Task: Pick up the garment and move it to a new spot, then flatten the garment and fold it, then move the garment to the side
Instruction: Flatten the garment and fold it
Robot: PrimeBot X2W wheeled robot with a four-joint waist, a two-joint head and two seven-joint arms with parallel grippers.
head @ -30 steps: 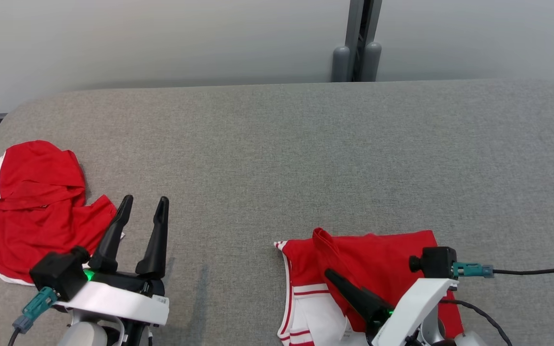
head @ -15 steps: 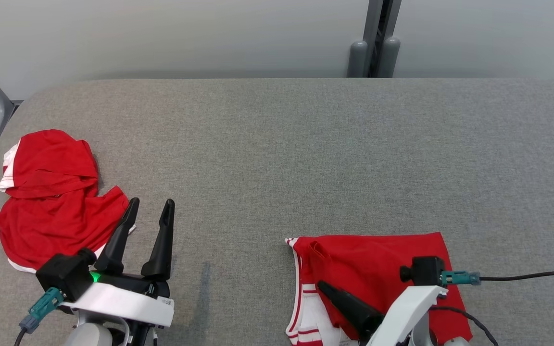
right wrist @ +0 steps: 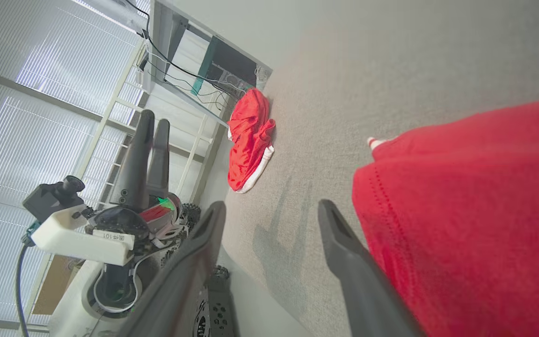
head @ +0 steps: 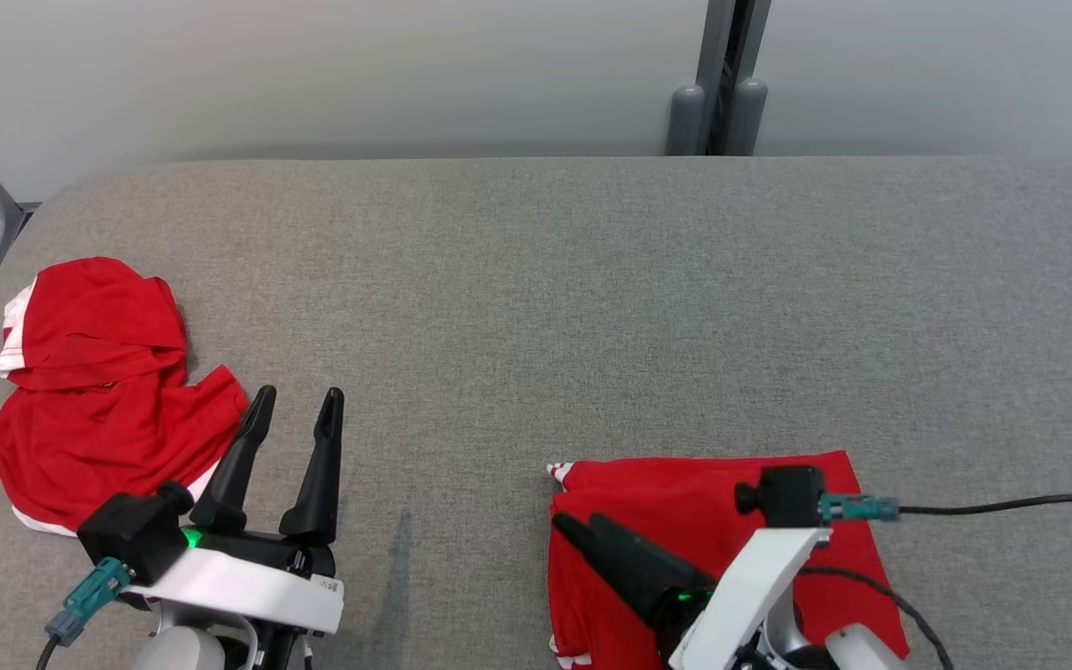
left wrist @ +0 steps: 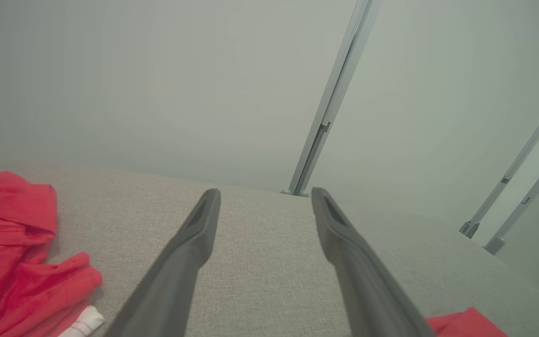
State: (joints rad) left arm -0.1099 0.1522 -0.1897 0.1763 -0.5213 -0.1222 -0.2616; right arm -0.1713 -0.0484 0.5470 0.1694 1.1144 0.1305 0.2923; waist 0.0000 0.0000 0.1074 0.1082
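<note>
**Since the red garment (head: 731,507) lies folded, the move to the side is what you face next**

Because the garment sits as a compact, roughly rectangular stack at the near right of the grey surface (head: 536,279), I judge the folding done and the last step, shifting it aside, not yet begun. Its top layer is plain red and fairly smooth, with a soft ridge along the left edge. A scrap of white trim (head: 558,472) peeks out at the far left corner.

Your right hand (head: 579,521) is over the garment's left part, fingers spread wide and pinching nothing. In the right wrist view one finger lies above the hem and the other above bare surface just beside it. Whether the tips touch the cloth I cannot tell.

For the move you will want a bite that takes every layer at once, or the stack will likely fall open. Coming in at that left edge and closing on the full thickness looks the safest.

Your left hand (head: 301,393) is spread and empty too, well apart from the fold. It is just beside a second, crumpled red garment (head: 94,400) at the far left, so choose a resting spot that keeps the two pieces apart
</note>
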